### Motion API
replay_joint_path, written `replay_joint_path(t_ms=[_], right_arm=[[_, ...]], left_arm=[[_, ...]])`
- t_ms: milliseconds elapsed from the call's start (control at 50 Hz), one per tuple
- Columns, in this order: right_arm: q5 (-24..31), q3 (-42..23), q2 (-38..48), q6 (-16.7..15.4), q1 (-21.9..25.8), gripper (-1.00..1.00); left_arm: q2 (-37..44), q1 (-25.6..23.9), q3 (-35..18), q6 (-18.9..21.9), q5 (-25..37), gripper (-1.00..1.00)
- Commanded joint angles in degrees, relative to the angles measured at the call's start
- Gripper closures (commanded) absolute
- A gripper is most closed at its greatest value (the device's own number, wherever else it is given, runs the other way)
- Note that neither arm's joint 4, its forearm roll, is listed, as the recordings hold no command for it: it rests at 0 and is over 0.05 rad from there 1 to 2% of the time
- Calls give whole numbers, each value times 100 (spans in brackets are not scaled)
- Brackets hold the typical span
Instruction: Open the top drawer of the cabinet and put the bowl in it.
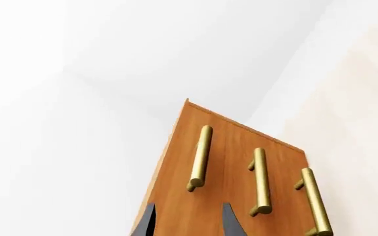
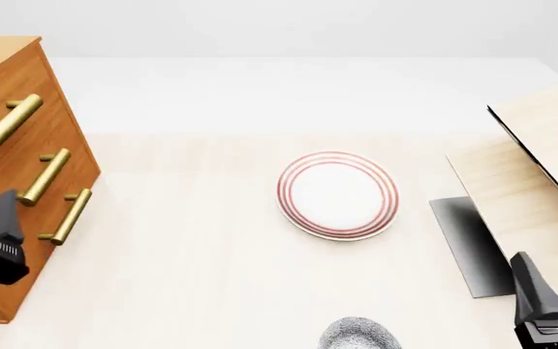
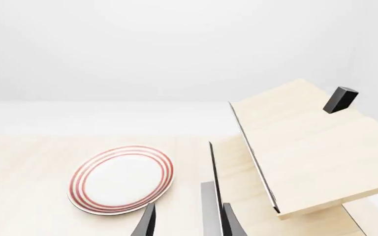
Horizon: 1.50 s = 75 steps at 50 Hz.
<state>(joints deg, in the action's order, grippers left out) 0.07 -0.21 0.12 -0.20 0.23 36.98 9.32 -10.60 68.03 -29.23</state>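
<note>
One cabinet [image 2: 12, 167] — three handles, one bowl [image 2: 360, 335]

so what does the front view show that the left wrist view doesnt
Only the front view shows the plate, the bowl at the near edge, the pale wood panelled thing and the right hand. Only the left wrist view shows both fingers of the left hand, apart and holding nothing. Both show the cabinet and its three brass handles, drawers all shut.
</note>
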Motion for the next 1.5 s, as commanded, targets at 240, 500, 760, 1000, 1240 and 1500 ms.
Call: replay_joint_path(t_ms=[240, 500, 760, 1000, 1240, 1500], right_arm=[[-6, 3, 3, 3, -4, -100], [-6, 3, 3, 2, -5, -100], [-6, 3, 3, 2, -7, -100], [-5, 3, 3, 2, -5, -100], [-6, 3, 3, 1, -3, -100], [-6, 3, 3, 3, -5, -100]], left_arm=[[1661, 562, 25, 355, -1840, -100], [2480, 763, -233, 592, -2565, -100], [3547, 1064, -807, 558, -3066, -100], [4443, 1081, -1058, 669, -3658, -100], [4761, 1311, -1517, 689, -3575, -100], [4541, 1562, -1765, 391, -3344, 100]])
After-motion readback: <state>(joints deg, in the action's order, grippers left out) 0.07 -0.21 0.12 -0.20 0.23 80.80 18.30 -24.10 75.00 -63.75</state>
